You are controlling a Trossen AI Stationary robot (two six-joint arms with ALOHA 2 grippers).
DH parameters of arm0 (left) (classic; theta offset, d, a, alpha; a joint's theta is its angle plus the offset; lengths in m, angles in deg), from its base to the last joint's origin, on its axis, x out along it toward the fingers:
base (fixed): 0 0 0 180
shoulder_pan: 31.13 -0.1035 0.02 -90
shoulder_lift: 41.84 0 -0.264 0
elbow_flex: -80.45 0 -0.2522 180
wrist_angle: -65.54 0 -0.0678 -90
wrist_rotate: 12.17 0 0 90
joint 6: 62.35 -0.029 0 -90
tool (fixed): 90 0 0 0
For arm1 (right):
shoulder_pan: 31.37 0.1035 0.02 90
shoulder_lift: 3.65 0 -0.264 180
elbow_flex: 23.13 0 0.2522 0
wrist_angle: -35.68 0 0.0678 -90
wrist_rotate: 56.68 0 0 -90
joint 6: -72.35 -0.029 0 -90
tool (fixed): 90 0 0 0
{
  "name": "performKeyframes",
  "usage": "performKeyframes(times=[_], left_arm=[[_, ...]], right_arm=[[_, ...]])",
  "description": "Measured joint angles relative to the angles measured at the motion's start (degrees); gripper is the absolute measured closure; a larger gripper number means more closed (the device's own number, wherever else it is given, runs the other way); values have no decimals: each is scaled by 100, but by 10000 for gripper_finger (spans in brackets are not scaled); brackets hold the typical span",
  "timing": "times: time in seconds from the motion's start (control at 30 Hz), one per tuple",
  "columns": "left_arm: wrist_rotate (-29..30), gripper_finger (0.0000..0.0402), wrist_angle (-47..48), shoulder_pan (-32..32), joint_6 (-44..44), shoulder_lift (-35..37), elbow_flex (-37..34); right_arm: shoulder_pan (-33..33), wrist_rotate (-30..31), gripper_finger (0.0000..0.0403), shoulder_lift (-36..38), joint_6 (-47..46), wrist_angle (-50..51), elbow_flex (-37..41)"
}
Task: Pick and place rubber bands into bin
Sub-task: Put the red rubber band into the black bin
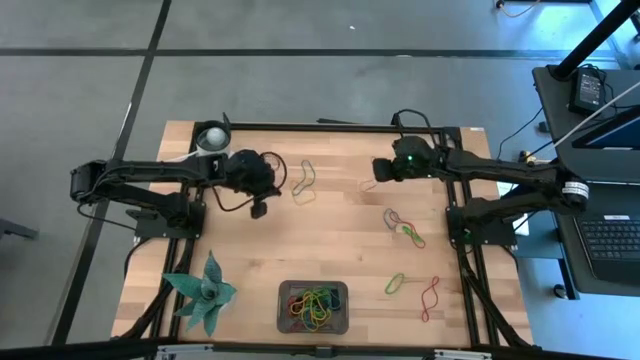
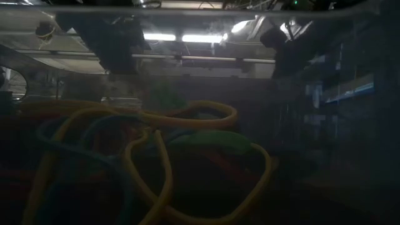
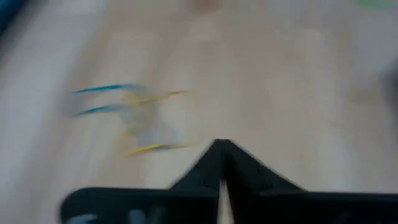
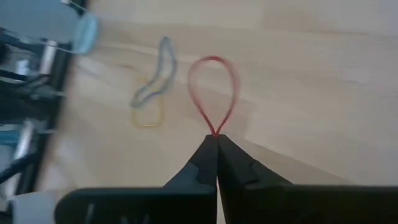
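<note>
The right gripper (image 4: 217,140) is pinching a red rubber band (image 4: 214,93) between fingertips pressed together, the loop hanging out ahead of them above the wooden table (image 4: 323,87). In the high view this right gripper (image 1: 378,170) is sitting toward the far edge of the table, well apart from the bin (image 1: 313,306) and off to the bin's far right. Just beyond the held loop, a grey-blue and yellow pair of bands (image 4: 151,93) is lying flat on the wood.

The left gripper (image 3: 220,152) is showing its fingers drawn together to a point with nothing seen between them; the view is smeared, so that is probably, not certainly, an empty grip. Ahead of it a blurred blue and yellow band (image 3: 127,115) is lying on the table. In the high view the left gripper (image 1: 259,208) is hanging to the bin's far left, near a white cup (image 1: 212,138).

The bin is sitting at the near edge of the table, holding a tangle of rubber bands (image 1: 312,306). To the bin's right, loose bands (image 1: 408,232) are lying scattered, with a green one (image 1: 395,283) and a red one (image 1: 431,297) closest. A teal plant-shaped thing (image 1: 203,293) is resting to the bin's left.
</note>
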Motion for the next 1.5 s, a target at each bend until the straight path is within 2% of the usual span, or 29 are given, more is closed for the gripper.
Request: performKeyframes(times=[0.1,0.17,0.3,0.53,0.7,0.87,1.03,1.2,1.33,1.5], left_arm=[[-790,398,-15,2,-379,0,0],[-906,398,-73,0,-308,0,0],[-405,398,-289,-16,50,-2,0],[476,398,-602,-17,-173,-33,2],[583,398,-644,-18,-295,-33,2],[583,398,-642,-17,-390,-33,2],[582,398,-592,-17,-372,-33,2],[581,398,-516,-17,-355,-33,2],[581,398,-416,-20,-275,-31,2],[622,398,-233,-18,-274,-31,2]], right_arm=[[154,21,403,0,-108,-226,0],[267,26,403,0,-121,-359,0],[493,105,403,0,-204,-512,-2],[761,190,403,0,-206,-552,-2],[998,189,403,-5,-158,-724,-2],[1385,187,403,-21,852,-1001,-192],[1868,384,403,-134,1622,-1002,-956],[2525,475,403,-653,2681,-710,-2162],[3026,700,403,-1466,3114,252,-3467],[3519,725,403,-2750,3050,1584,-5127]])
